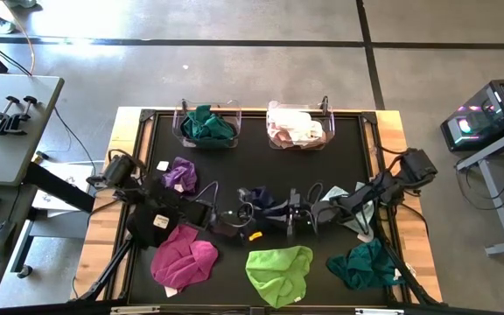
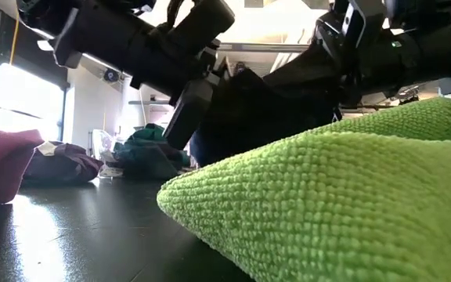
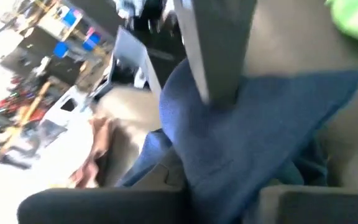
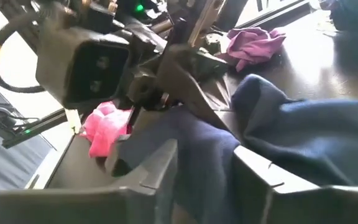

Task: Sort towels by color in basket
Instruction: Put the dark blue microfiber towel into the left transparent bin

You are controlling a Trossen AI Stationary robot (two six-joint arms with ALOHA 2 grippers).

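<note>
Both arms are meeting at the middle of the counter, working one navy towel between them. The left gripper is reaching in from the left, and its wrist view shows a finger pressed against the navy cloth, so it is apparently grasping that towel. The right gripper is coming in from the right; in its own view its fingers are lying on either side of a fold of the same cloth, seemingly clenched on it, though the contact is partly hidden.

Two clear baskets are standing at the far edge: the left basket is holding a teal towel, the right basket pale cloths. Loose on the counter are lying a purple towel, a magenta towel, a lime towel, a second teal towel and a pale mint one under the right arm.

The step in hand looks like a pick-up or hand-over of the navy towel. Sorting is at an early stage, since most towels are lying outside the baskets. Next, one gripper probably needs to let go so the other can lift the cloth free and carry it to the darker basket, keeping it from dragging its neighbours.
</note>
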